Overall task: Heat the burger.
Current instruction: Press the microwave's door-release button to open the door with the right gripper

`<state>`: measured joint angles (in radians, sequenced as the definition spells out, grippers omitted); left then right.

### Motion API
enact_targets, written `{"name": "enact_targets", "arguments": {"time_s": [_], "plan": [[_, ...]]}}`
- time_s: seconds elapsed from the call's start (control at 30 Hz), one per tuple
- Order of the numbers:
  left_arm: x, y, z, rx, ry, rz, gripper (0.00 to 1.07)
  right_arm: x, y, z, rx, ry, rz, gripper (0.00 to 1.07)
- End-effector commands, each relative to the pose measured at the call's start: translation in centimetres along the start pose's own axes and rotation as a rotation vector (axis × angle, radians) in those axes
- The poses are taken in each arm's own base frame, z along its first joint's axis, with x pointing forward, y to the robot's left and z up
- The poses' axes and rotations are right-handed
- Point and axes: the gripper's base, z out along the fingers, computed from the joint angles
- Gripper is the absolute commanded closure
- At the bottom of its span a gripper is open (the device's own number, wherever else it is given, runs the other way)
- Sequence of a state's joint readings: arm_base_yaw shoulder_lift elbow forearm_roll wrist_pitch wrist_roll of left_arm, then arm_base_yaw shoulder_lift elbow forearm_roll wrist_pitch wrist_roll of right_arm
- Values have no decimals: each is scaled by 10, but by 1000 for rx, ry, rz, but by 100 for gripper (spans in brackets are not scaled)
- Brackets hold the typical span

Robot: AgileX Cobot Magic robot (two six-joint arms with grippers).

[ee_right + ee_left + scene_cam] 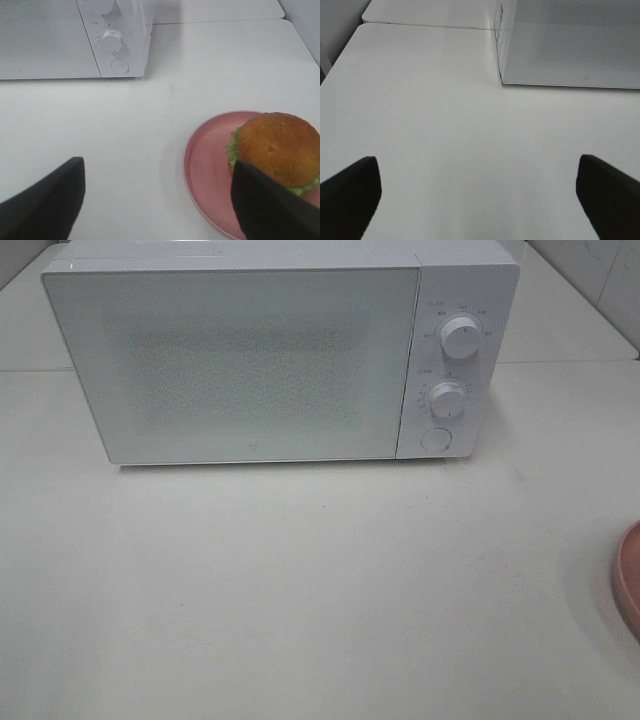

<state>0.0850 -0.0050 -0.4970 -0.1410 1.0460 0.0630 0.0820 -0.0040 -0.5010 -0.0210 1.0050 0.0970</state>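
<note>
The left end effector (476, 161) hangs wide open and empty over the tabletop (300, 590), near the front left corner of the microwave (270, 355). The microwave stands at the far edge, shut. I think the step in hand is to open it, perhaps by the round button (435, 438) on its right side. The right end effector (157, 162) is also open and holds nothing. Just beneath it, near the right edge, the burger (277, 150) lies on a pink plate (210, 165). Nothing stands between plate and microwave; only the closed front blocks the way.
</note>
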Motion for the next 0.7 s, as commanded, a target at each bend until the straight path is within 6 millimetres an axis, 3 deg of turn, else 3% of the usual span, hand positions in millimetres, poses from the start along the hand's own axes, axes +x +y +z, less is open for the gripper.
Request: {"name": "enact_targets", "arguments": {"time_s": [0.03, 0.7], "plan": [[1, -1, -3, 7, -30, 2, 8, 2, -1, -4, 5, -30, -8, 32], [1, -1, -3, 7, -30, 2, 8, -2, 0, -2, 4, -14, -2, 32]]}}
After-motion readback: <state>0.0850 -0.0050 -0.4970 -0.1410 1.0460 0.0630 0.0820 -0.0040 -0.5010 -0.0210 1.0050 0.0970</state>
